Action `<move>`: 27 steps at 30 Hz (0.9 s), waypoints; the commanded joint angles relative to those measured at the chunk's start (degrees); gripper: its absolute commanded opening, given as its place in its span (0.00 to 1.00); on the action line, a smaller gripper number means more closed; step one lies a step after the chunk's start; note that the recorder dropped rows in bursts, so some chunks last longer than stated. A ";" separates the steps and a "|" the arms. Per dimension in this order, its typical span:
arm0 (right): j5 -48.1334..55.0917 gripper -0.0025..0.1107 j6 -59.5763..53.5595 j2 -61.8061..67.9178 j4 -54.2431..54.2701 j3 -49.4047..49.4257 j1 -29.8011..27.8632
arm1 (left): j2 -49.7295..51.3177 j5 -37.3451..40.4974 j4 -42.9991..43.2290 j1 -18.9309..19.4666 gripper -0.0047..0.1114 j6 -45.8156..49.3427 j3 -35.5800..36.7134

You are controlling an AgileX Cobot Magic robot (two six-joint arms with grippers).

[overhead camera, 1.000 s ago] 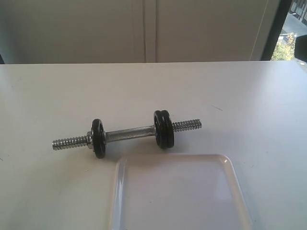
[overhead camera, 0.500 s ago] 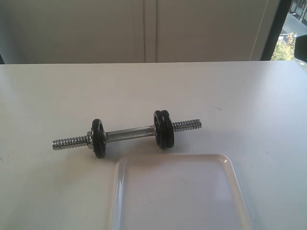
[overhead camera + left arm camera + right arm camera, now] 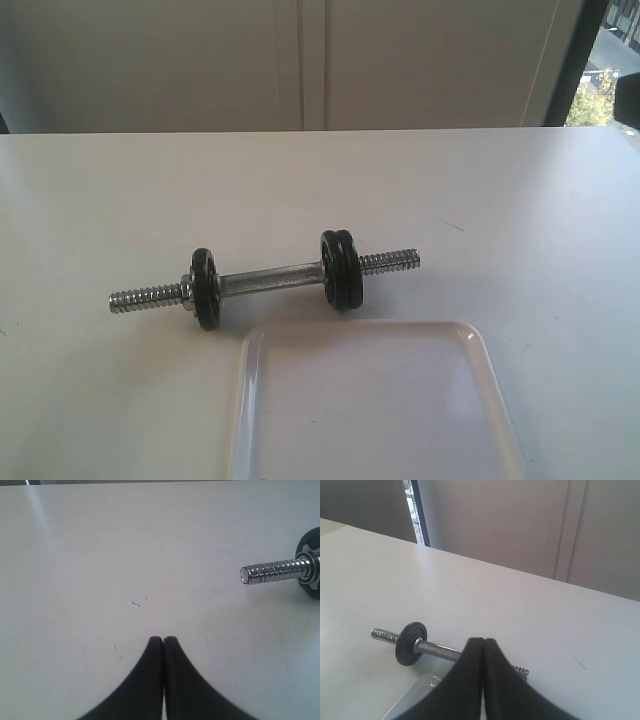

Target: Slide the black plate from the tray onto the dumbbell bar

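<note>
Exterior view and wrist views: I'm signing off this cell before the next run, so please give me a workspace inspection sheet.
Surface: white table, faint scuffs.
Job's things: dumbbell bar lies on the table, one black disc near one end, a pair near the other; tray beside it, visible part bare.
Clutter: nothing seen.
Grippers: left gripper and right gripper shut, holding nothing.
Cables: nothing seen.
Surroundings: pale panelled wall, window.

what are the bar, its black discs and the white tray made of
Short chrome dumbbell bar: polished metal, judging by bright glints and cut threads. Round black discs: matte, probably cast iron or coated metal. White rectangular tray: glossy, likely plastic, given soft reflections.
</note>
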 commanded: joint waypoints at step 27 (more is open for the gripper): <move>-0.43 0.02 0.09 -30.55 -0.21 0.30 -0.11 | -0.21 -0.32 0.13 0.22 0.04 0.09 0.19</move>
